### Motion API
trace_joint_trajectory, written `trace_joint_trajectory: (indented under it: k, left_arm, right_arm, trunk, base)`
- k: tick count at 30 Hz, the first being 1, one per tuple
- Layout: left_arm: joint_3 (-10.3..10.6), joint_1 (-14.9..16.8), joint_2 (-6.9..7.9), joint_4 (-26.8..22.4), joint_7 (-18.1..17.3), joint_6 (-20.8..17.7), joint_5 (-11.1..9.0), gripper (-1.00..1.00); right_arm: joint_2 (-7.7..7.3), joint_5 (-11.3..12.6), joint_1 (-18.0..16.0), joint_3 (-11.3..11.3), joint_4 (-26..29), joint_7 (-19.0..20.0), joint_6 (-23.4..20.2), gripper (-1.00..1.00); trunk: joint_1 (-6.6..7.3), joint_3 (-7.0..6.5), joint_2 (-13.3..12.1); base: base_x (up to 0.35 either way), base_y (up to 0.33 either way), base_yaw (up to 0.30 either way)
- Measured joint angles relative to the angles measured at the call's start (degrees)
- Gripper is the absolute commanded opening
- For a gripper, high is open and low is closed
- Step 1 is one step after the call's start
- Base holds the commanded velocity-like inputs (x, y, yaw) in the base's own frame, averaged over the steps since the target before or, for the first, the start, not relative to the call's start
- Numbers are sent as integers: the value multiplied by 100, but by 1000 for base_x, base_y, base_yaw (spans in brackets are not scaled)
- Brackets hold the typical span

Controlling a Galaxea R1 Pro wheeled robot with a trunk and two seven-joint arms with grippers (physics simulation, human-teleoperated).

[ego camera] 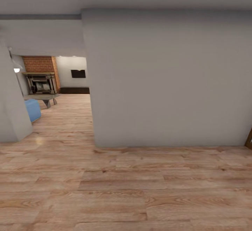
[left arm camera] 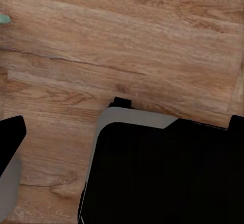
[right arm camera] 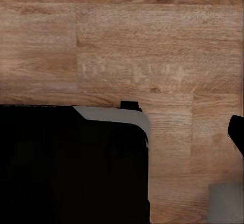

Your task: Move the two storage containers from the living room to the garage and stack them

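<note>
Head view: facing a plain grey wall [ego camera: 168, 77] dead ahead at twelve o'clock, standing on light wood plank flooring [ego camera: 126, 189] that runs across the whole foreground. At ten o'clock, an opening past the wall's left edge into the living room [ego camera: 57, 84]: dark ornate fireplace [ego camera: 40, 83] set against red brick, a dark rectangle on the far white wall [ego camera: 78, 73], and the corner of a blue sofa [ego camera: 33, 109] low beside a second grey wall edge [ego camera: 12, 108] at nine o'clock. At three o'clock, a sliver of brown wood frame [ego camera: 249, 138] at the picture's edge. No sight of either storage container, so cannot say where they lie.

Left wrist view: looking down on wood planks, with the robot's dark base [left arm camera: 162, 168], grey-trimmed, beneath; a black part at each side edge, too little seen to tell whether the left fingers are apart or together.

Right wrist view: same planks, same dark base [right arm camera: 71, 163]; cannot tell the right fingers' state either
</note>
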State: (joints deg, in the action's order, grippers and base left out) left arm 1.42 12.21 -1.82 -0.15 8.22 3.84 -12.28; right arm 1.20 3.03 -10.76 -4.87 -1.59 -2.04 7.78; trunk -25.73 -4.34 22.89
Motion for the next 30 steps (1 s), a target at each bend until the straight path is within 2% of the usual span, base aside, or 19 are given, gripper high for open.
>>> trace_joint_trajectory:
  k: [30]
  left_arm:
    - [-1,-1,0,0,0,0,0,100]
  right_arm:
    - [-10,0,0,-2,0,-41,-30,100]
  trunk:
    - [0,0,0]
  base:
    - [322,0,271]
